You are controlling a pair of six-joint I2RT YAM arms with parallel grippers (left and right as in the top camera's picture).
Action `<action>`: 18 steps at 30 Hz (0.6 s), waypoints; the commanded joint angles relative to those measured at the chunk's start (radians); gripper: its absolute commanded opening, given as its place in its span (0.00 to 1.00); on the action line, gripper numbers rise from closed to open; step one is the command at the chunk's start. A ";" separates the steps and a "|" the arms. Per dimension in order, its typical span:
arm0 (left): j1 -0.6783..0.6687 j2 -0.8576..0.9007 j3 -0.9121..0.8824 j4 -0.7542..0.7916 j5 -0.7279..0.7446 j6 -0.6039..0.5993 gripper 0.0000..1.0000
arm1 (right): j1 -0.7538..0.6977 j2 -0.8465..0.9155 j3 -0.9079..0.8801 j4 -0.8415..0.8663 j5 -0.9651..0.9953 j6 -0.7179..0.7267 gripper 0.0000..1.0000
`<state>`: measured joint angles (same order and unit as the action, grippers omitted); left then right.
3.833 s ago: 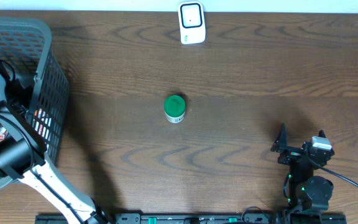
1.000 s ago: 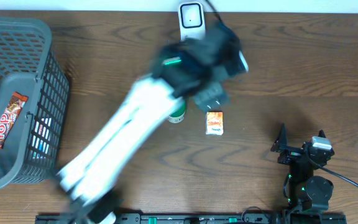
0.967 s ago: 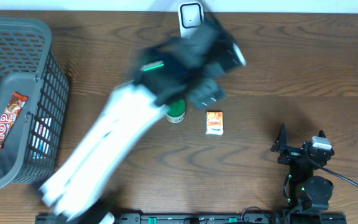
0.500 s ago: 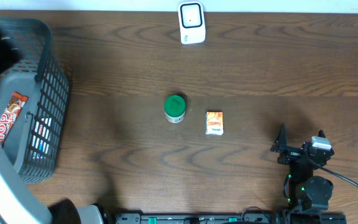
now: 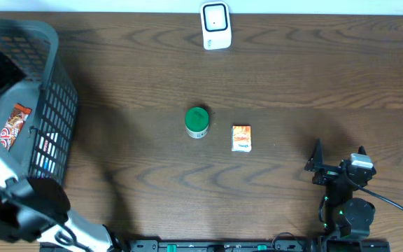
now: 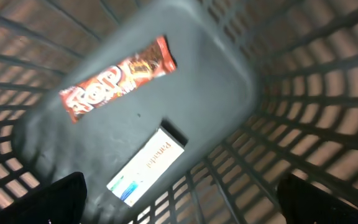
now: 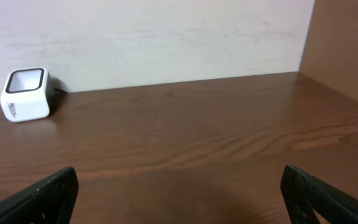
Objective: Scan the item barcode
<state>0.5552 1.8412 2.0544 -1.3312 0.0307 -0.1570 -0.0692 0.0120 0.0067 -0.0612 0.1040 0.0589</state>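
My left gripper [image 6: 179, 200] hangs high above the basket [image 6: 303, 93] with its jaws spread wide and nothing between them. Its wrist camera gives me the basket floor in detail. A red candy bar [image 6: 120, 78] lies ahead of the fingers, and a white box [image 6: 146, 167] with blue print lies nearer to them, just beside the wall. From overhead I get most of that bar, and the box shows through the mesh.

My right gripper [image 7: 179, 196] is also fully released and holds nothing, well above the bare table [image 5: 327, 84]. Its wrist view picks out the white scanner [image 7: 25, 93] far ahead and off to the left, against the wall.

Only the overhead camera shows the orange packet [image 5: 241, 138]. It lies flat on the table, to the left of the right gripper and a little ahead of it, and well apart from the left gripper. A green-lidded jar [image 5: 196, 122] stands just beside the packet, on the side away from the right gripper. The scanner sits beyond both.
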 commanded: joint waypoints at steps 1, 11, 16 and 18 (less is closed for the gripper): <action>-0.011 0.050 -0.062 0.019 0.013 0.077 0.98 | 0.012 -0.005 -0.001 -0.003 -0.001 -0.011 0.99; -0.011 0.072 -0.374 0.186 -0.024 0.116 0.98 | 0.012 -0.005 -0.001 -0.003 -0.001 -0.011 0.99; -0.011 0.072 -0.509 0.267 -0.024 0.124 0.98 | 0.012 -0.005 -0.001 -0.003 -0.001 -0.011 0.99; -0.011 0.072 -0.547 0.286 -0.024 0.124 0.98 | 0.012 -0.005 -0.001 -0.003 -0.001 -0.011 0.99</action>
<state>0.5491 1.9114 1.5608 -1.0496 0.0082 -0.0544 -0.0689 0.0120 0.0067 -0.0612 0.1040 0.0589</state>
